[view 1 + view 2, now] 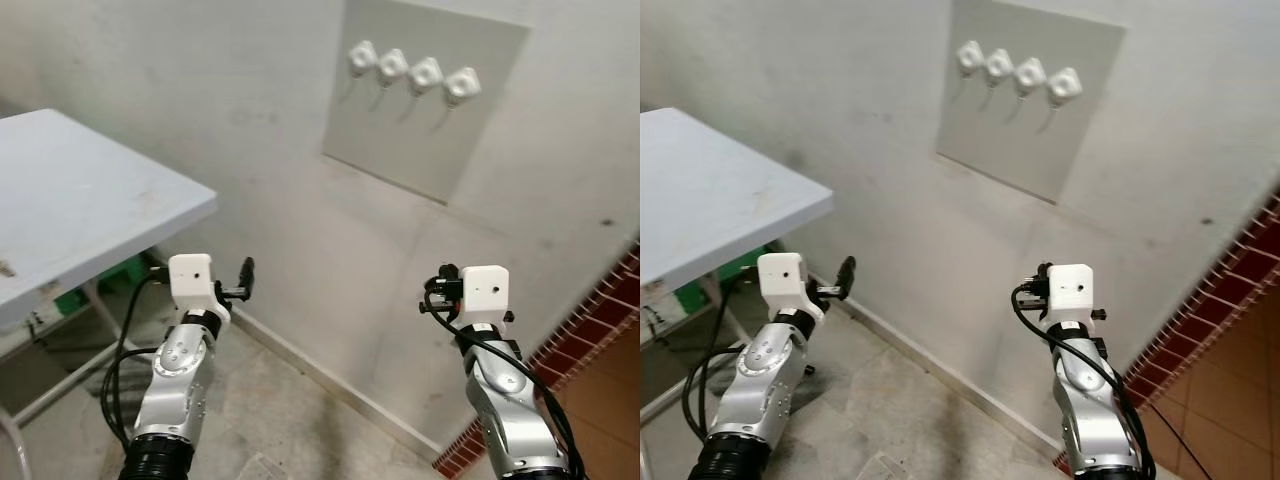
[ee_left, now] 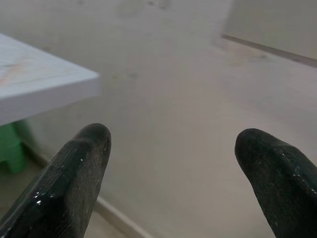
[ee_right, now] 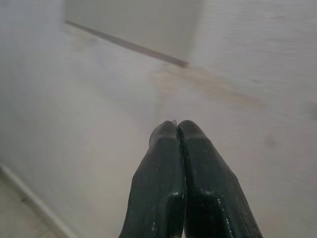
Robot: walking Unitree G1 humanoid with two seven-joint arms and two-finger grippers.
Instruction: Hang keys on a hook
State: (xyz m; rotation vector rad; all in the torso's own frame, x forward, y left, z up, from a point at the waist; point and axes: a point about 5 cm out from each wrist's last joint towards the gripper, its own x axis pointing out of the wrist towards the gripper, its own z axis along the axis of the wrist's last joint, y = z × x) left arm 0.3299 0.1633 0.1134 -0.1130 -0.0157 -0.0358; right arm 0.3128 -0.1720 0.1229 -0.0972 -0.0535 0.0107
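white table [image 1: 90, 200] at left | green stool [image 1: 120, 275] beneath (partly hidden) | red tiles [image 1: 600, 320] at right

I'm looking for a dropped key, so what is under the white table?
Under the white table stand its pale metal legs, something green and black cables. Shadow hides the rest there.

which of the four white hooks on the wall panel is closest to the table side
The leftmost hook of the row on the grey panel: it sits at the panel's upper left corner, toward the table; the other three run off to its right.
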